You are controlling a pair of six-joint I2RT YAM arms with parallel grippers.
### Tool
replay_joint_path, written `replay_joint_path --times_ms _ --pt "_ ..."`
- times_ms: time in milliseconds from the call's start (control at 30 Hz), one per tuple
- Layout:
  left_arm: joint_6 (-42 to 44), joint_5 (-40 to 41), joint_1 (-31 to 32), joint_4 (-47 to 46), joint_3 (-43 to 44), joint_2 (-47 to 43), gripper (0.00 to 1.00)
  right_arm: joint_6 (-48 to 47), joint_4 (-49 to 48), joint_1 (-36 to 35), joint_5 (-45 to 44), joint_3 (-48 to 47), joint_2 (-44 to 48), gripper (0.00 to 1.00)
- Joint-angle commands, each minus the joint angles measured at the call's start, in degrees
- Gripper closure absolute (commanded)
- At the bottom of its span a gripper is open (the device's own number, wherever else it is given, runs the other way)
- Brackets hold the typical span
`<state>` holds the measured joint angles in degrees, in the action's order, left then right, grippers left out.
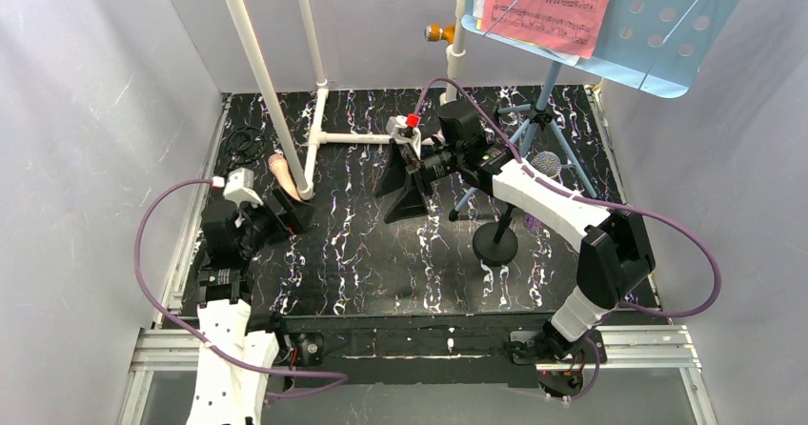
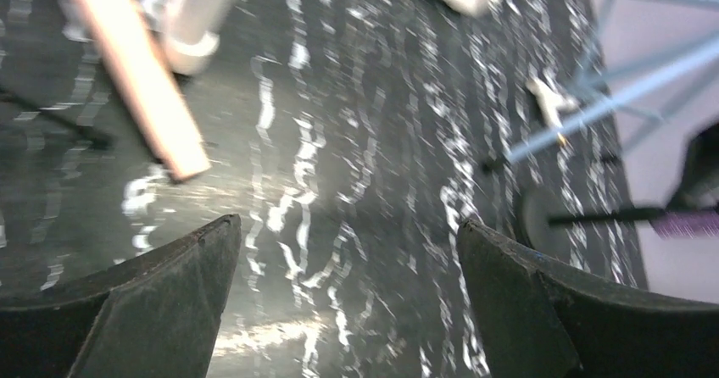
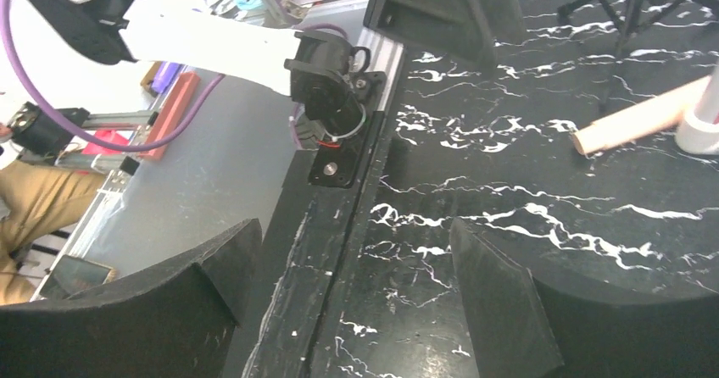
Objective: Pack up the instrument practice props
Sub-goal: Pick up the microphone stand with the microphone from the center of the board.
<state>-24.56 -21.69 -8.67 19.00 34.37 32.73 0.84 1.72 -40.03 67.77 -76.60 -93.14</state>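
The pink microphone [image 1: 279, 172] lies on the black marbled mat beside a white pipe foot; its handle also shows in the left wrist view [image 2: 136, 73] and in the right wrist view [image 3: 636, 119]. My left gripper [image 1: 291, 213] [image 2: 348, 234] is open and empty just in front of it. My right gripper [image 1: 405, 192] [image 3: 352, 242] is open and empty above the mat's middle. The glittery purple microphone [image 1: 545, 165] sits on the round-base mount [image 1: 495, 244]. The light-blue music rack [image 1: 667, 34] holds the pink sheet music [image 1: 548, 1]. A black tripod [image 1: 243, 144] lies at the far left.
The white pipe frame [image 1: 262, 82] stands at the back left, with a crossbar [image 1: 348, 139] on the mat. The rack's blue tripod legs [image 1: 534, 134] spread at the back right, under my right arm. Grey walls close in both sides.
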Motion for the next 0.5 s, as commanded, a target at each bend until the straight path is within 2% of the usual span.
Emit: replay_joint_path --times_ms 0,67,133,233,300,467 --pt "-0.24 -11.4 6.67 1.65 1.58 -1.19 0.02 -3.09 3.82 -2.08 3.51 -4.31 2.48 0.09" --pt "-1.2 -12.18 10.67 0.68 0.54 -1.89 0.02 -5.54 7.83 -2.84 3.39 -6.55 2.62 0.08" --pt "-2.7 -12.1 14.19 -1.14 -1.26 -2.55 0.02 -11.34 15.92 -3.26 1.56 -10.2 2.42 0.08" --pt "-5.29 -10.1 20.1 -6.02 -4.87 -3.1 0.02 -22.48 30.74 -3.73 -5.24 -17.9 2.02 0.07" --pt "-6.83 -8.05 25.01 -10.85 -7.44 -2.46 0.02 -26.75 37.22 -3.74 -10.51 -22.93 2.05 0.07" --pt "-3.65 4.19 43.23 -21.2 -8.08 4.31 0.02 -30.51 45.14 -3.72 -20.31 -31.63 3.62 0.04"
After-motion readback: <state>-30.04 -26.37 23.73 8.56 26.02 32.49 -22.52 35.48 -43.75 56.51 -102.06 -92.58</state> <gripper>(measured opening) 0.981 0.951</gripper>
